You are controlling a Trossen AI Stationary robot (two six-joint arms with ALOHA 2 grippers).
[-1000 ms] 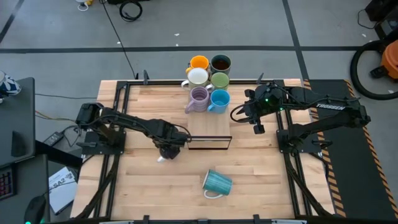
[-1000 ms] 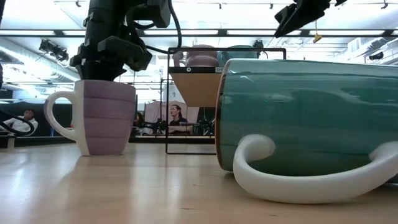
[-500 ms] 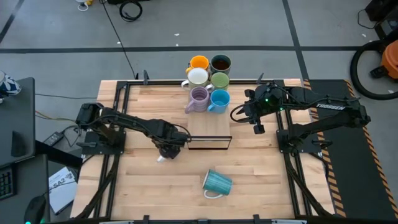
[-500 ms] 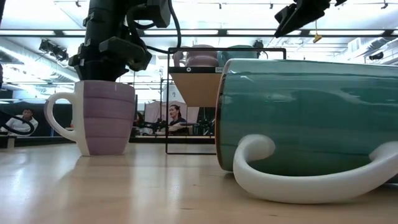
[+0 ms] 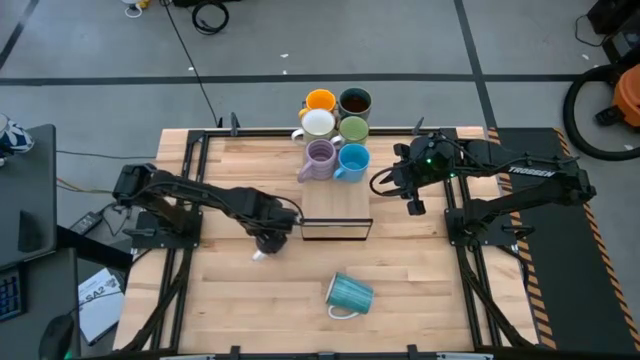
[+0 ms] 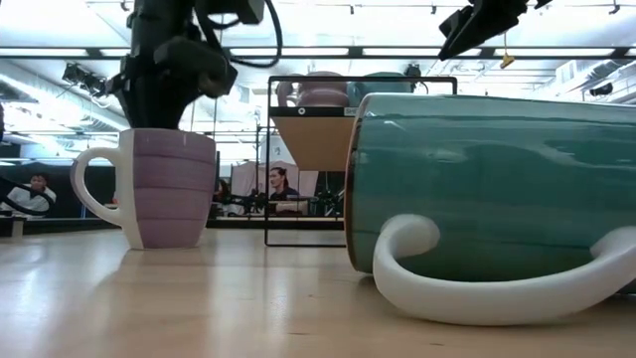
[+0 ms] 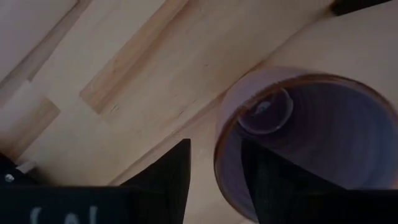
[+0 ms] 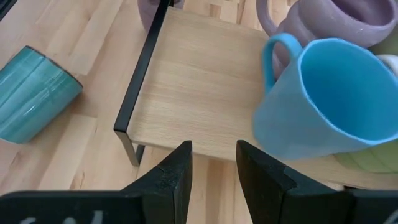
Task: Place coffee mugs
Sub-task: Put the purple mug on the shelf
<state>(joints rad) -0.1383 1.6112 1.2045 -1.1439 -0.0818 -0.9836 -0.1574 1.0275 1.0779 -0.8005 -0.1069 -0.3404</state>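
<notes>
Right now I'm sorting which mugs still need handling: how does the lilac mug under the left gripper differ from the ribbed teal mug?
The lilac mug stands upright on the table; the ribbed teal mug lies on its side. The lilac mug sits directly beneath the left gripper, whose fingers straddle its rim, while the teal mug lies alone, far from both grippers. The teal mug looks larger. Both have white handles and banded walls.

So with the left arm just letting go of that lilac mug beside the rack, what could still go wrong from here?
1. In the left wrist view one finger of the left gripper sits inside the rim of the lilac mug, the other outside. Lifting off at an angle could drag or tip it.
2. The ribbed teal mug lies on its side on the table, so it could roll when grasped.
3. The right gripper waits near the bright blue mug on the rack; a careless move could knock it.
</notes>
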